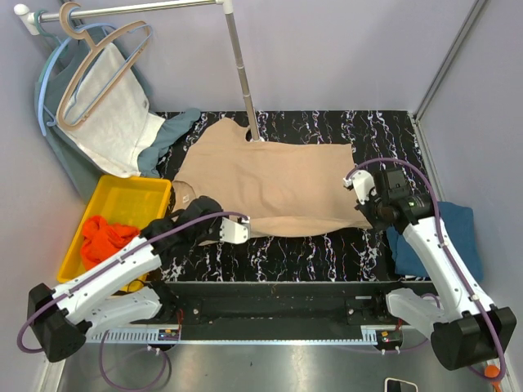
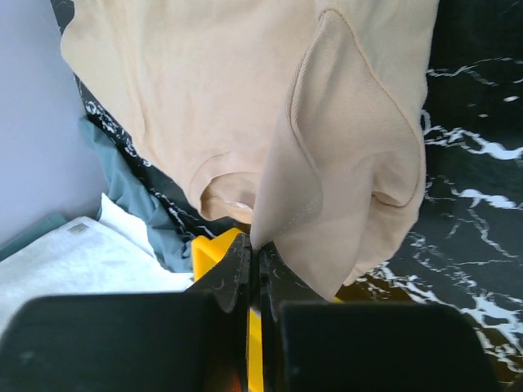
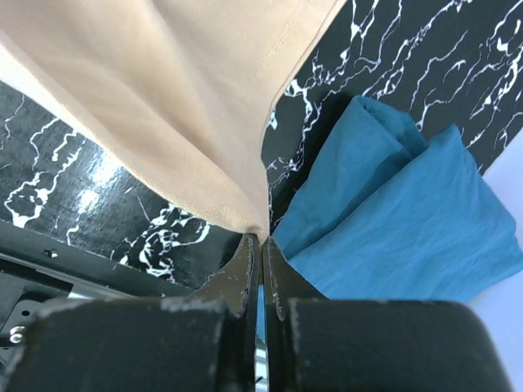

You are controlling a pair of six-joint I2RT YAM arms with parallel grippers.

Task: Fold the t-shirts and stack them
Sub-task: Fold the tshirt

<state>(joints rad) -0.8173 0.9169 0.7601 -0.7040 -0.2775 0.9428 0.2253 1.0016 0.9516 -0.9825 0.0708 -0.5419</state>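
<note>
Black marble-patterned table [image 1: 327, 245], enclosed by pale walls, carried the beige t-shirt [image 1: 278, 184] spread flat, with its long axis running left to right between the arms. The blue t-shirt [image 1: 445, 233] lay folded at the right table edge. The orange t-shirt [image 1: 106, 237] sat in the yellow tray [image 1: 122, 192] at left. The left gripper [image 2: 255, 249] was clamped on the sleeve edge at the beige shirt's left end. The right gripper [image 3: 261, 238] was pinched on fabric by the hem at its right end. Both grips sat on the near side, so the fold would likely carry away from the bases.
</note>
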